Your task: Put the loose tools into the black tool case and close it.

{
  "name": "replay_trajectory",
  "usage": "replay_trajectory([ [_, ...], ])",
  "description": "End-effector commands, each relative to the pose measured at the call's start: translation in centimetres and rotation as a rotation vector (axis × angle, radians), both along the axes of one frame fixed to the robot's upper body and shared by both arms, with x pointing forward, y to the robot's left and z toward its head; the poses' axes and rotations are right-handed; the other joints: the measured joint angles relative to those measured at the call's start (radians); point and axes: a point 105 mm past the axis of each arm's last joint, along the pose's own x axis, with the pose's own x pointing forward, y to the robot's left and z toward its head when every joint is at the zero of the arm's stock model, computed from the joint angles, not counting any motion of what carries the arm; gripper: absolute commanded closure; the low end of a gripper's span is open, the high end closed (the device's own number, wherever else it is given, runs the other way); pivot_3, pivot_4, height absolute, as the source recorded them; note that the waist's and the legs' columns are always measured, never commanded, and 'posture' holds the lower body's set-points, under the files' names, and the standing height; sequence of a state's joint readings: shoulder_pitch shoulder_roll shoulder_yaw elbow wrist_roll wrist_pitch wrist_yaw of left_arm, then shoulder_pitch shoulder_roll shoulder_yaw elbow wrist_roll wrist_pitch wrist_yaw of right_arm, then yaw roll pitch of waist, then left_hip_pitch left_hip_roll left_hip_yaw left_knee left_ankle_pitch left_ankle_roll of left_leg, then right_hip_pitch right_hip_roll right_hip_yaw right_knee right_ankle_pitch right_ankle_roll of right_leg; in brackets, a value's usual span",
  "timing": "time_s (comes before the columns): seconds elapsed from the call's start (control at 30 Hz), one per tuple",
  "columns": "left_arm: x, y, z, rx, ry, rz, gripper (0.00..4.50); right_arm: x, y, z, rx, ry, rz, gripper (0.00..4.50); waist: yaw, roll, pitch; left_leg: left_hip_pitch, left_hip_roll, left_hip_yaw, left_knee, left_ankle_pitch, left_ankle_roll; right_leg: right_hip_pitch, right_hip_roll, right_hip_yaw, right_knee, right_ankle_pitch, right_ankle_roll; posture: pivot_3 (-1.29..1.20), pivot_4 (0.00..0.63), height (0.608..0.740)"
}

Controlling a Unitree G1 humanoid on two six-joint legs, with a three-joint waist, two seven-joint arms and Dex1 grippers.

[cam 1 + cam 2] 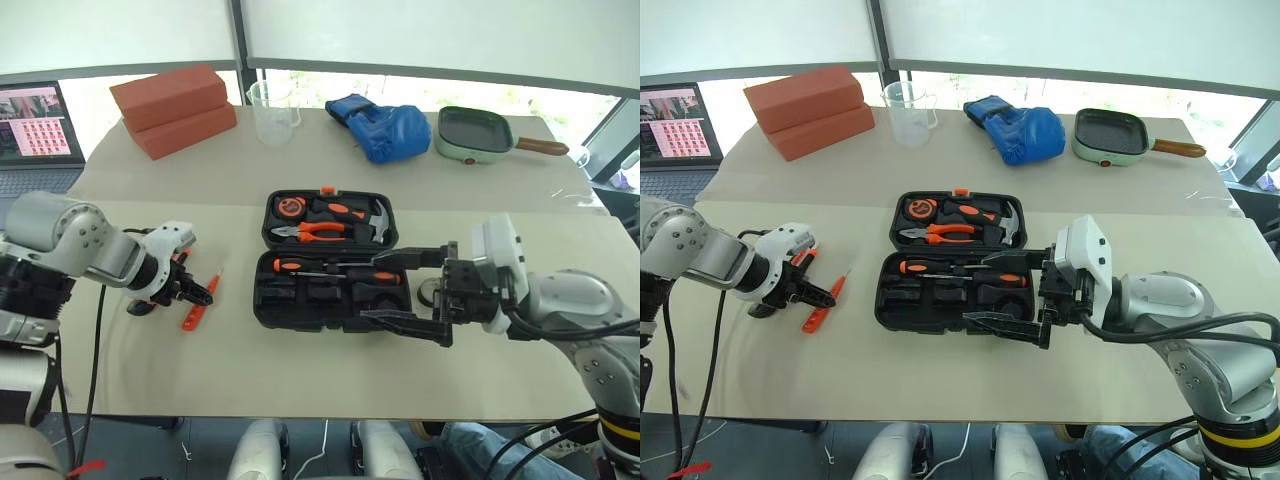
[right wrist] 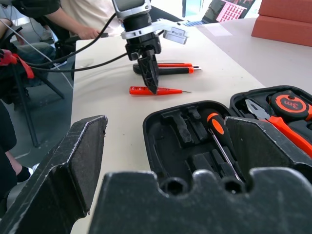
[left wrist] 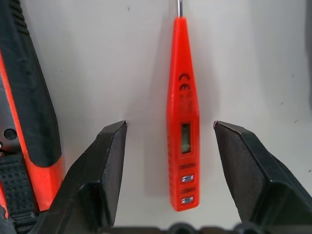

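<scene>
A: Left gripper (image 3: 168, 161) points down at the table (image 1: 300, 380), left of the black tool case (image 1: 330, 262). Its jaws stand apart, one finger on each side of the small all-orange tester screwdriver (image 3: 183, 126). Neither finger touches it; the tester lies flat on the table.

B: Noted. And what's beside it?

A: An orange-and-black utility knife (image 3: 24, 122) lies just beside the tester, outside the fingers (image 3: 105, 165). In the right wrist view it is on the far side of the left gripper.

B: Right gripper?

A: Right gripper (image 1: 395, 290) hovers level over the case's right end, jaws spread wide, holding nothing.

B: Case status?

A: Open and flat. The far half holds the tape measure (image 1: 290, 206), pliers (image 1: 318, 232) and hammer (image 1: 365, 218). The near half holds two screwdrivers with orange-black handles (image 1: 335, 270); other recesses are unfilled.

B: Background?

A: Red bricks (image 1: 175, 108), clear measuring cup (image 1: 273, 110), blue glove (image 1: 380, 125), green square pan (image 1: 475, 133), laptop (image 1: 35, 135) at the far left.
</scene>
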State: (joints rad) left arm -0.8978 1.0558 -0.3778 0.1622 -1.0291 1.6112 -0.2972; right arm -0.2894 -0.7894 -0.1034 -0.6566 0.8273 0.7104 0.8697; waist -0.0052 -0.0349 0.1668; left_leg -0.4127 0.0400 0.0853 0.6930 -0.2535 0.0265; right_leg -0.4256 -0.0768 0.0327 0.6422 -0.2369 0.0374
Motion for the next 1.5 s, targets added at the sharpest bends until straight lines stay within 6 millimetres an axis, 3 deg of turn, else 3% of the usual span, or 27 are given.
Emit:
replay_trajectory([
  [0.03, -0.6, -0.5, 0.1, 0.024, 0.010, -0.049, 1.41, -0.1, 0.2, 0.7, 0.027, -0.044, 0.005, 0.00, 0.002, 0.000, 0.000, 0.000, 0.000, 0.000, 0.000, 0.000, 0.000, 0.000, 0.000, 0.000, 0.000, 0.000, 0.000, 0.00, 0.150, 0.738],
  [0.27, -1.5, -1.5, -1.3, 0.054, 0.060, -0.118, 1.41, -0.1, 0.7, 0.4, 0.040, -0.053, 0.000, 0.00, 0.004, 0.000, 0.000, 0.000, 0.000, 0.000, 0.000, 0.000, 0.000, 0.000, 0.000, 0.000, 0.000, 0.000, 0.000, 0.00, 0.150, 0.738],
  [0.37, -1.1, -1.6, -1.8, 0.062, 0.060, -0.104, 2.11, -0.3, 0.7, 0.5, 0.042, -0.058, -0.006, 0.00, 0.006, 0.000, 0.000, 0.001, -0.001, 0.000, 0.000, 0.000, 0.000, 0.001, -0.001, 0.000, 0.000, 0.000, 0.000, 0.00, 0.150, 0.738],
  [0.53, -1.0, -1.3, -2.1, 0.071, 0.065, -0.090, 3.96, -0.2, 0.5, 0.6, 0.045, -0.063, -0.018, 0.00, 0.016, 0.001, 0.000, 0.002, -0.002, 0.000, 0.000, 0.000, 0.001, 0.003, -0.001, 0.000, 0.000, 0.000, 0.002, 0.00, 0.150, 0.738],
  [0.57, -1.1, -1.2, -2.1, 0.078, 0.063, -0.089, 4.11, -0.2, 0.5, 0.7, 0.046, -0.063, -0.020, 0.00, 0.017, 0.001, 0.000, 0.002, -0.002, 0.000, 0.000, 0.000, 0.001, 0.003, -0.001, 0.000, 0.000, 0.000, 0.002, 0.00, 0.150, 0.738],
  [0.7, -1.1, -0.6, -1.9, 0.087, 0.050, -0.080, 4.12, -0.3, 0.4, 0.7, 0.044, -0.062, -0.024, 0.00, 0.016, 0.001, 0.000, 0.003, -0.002, 0.000, 0.000, 0.000, 0.001, 0.003, -0.001, 0.000, 0.000, 0.000, 0.002, 0.00, 0.150, 0.738],
  [0.83, 0.2, -0.4, 0.0, 0.063, -0.075, -0.130, 4.12, -0.6, 0.0, 0.3, 0.010, -0.045, -0.019, 0.00, 0.016, 0.001, 0.000, 0.003, -0.002, 0.000, 0.000, 0.000, 0.001, 0.002, -0.001, 0.000, 0.000, 0.000, 0.001, 0.00, 0.150, 0.738],
  [1.0, 4.2, -2.0, 5.7, 0.045, -0.500, -0.484, 4.12, -0.8, -1.1, -0.8, -0.085, -0.024, -0.025, 0.00, 0.021, 0.000, 0.000, -0.001, -0.002, 0.005, 0.001, 0.000, 0.000, 0.001, -0.001, -0.002, -0.001, -0.001, 0.001, 0.00, 0.150, 0.738],
  [1.13, 4.5, -5.9, 9.3, -0.059, -0.650, -0.807, 4.12, -1.4, -1.7, -0.8, -0.104, 0.014, -0.007, 0.00, 0.032, -0.001, 0.000, -0.004, -0.003, 0.005, 0.003, 0.000, 0.001, 0.001, -0.001, -0.003, -0.002, 0.000, 0.001, 0.00, 0.150, 0.738],
  [1.33, 2.8, -10.1, 9.2, -0.034, -0.591, -1.314, 4.12, -1.2, -2.4, -0.6, -0.117, 0.020, -0.048, 0.00, 0.030, -0.001, 0.000, -0.005, -0.003, 0.004, 0.003, -0.001, 0.002, 0.001, 0.000, -0.003, -0.004, -0.001, 0.002, 0.00, 0.150, 0.738],
  [1.5, 3.5, -13.1, 7.6, 0.000, -0.504, -1.444, 4.12, -1.3, -2.5, -0.7, -0.108, 0.015, -0.093, 0.00, 0.029, -0.001, 0.000, -0.008, -0.003, 0.002, 0.005, -0.001, 0.003, 0.001, 0.000, -0.003, -0.004, 0.000, 0.003, 0.00, 0.150, 0.738],
])
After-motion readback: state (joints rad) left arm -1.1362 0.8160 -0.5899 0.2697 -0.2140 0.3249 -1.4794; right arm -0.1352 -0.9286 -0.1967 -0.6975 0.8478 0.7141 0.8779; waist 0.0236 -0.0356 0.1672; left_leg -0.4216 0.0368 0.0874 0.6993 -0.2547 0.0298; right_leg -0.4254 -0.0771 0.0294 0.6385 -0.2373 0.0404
